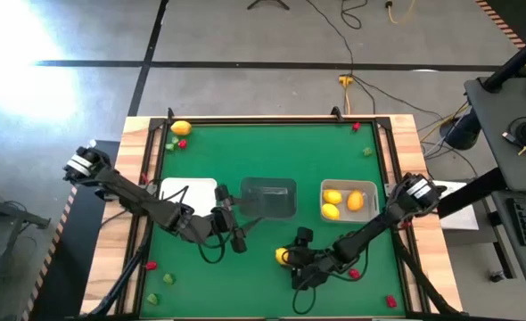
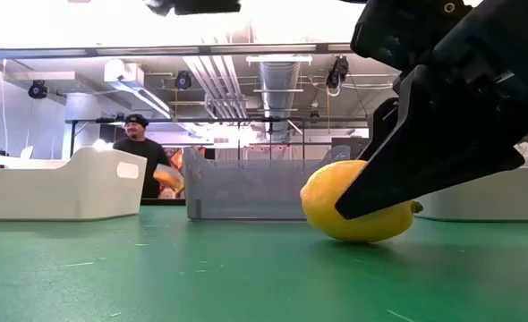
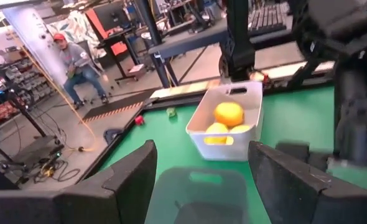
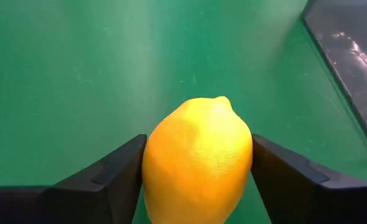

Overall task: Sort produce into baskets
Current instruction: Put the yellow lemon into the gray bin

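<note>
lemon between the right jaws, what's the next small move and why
Probably lift it a little. The right gripper has a jaw against each side of the lemon, which sits on the green mat; the white basket of lemons is close by.

both arms were dark, nearly black, built of slim jointed segments with thin black cables looping beside them. the left arm (image 1: 129,194) and the right arm (image 1: 379,223) each carried a pale silver-grey joint housing near the shoulder. each tool ended in two broad, flat, matte black fingers (image 4: 109,180) with angular bevelled edges.
</note>
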Robot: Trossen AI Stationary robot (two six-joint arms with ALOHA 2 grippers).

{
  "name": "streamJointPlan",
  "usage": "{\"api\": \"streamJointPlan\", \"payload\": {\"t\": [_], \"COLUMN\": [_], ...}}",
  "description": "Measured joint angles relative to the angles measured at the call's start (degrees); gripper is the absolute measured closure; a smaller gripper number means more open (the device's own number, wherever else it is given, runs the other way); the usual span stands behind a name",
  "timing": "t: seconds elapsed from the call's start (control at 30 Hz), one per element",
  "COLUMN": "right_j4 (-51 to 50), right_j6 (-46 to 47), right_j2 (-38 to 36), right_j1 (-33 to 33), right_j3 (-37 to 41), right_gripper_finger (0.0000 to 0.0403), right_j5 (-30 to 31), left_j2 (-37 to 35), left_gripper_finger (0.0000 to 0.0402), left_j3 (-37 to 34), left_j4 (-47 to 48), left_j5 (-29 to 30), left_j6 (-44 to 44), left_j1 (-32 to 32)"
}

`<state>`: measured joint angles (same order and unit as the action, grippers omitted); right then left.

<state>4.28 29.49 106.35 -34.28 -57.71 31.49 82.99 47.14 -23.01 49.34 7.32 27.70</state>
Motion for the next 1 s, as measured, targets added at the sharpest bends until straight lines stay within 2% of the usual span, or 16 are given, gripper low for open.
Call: {"api": "streamJointPlan", "payload": {"t": [0.17, 0.3, 0.4, 0.53, 0.63, 0.77, 1.0], "right_j4": [-11.5, -28.4, -43.0, -63.4, -73.7, -74.7, -71.7], "right_j6": [1.1, 4.6, 8.9, 21.8, 34.6, 45.3, 58.3], "right_j2": [-6.0, -12.6, -17.7, -23.2, -26.5, -29.7, -32.2], "right_j1": [0.1, 0.0, -0.5, -0.6, -0.5, -0.5, 0.1], "right_j3": [-3.0, -8.0, -12.4, -13.9, -11.3, -3.6, 10.2], "right_gripper_finger": [0.0179, 0.017, 0.0167, 0.0174, 0.0175, 0.0169, 0.017], "right_j5": [0.1, 0.5, 4.7, 9.9, 13.0, 12.1, 3.0], "left_j2": [-5.6, -10.2, -13.0, -14.9, -15.1, -14.9, -14.5], "left_gripper_finger": [0.0167, 0.0167, 0.0167, 0.0167, 0.0167, 0.0167, 0.0167], "left_j3": [-6.9, -11.9, -14.1, -15.5, -15.4, -14.8, -14.9], "left_j4": [-3.7, -6.1, -7.1, -9.0, -9.3, -9.2, -9.1], "left_j5": [-0.2, -0.4, -0.7, -3.5, -5.8, -6.1, -6.3], "left_j6": [-3.9, -5.0, -5.0, -3.8, -3.4, -3.3, -3.3], "left_j1": [0.0, 0.4, 1.3, 2.5, 2.9, 3.0, 3.0]}}
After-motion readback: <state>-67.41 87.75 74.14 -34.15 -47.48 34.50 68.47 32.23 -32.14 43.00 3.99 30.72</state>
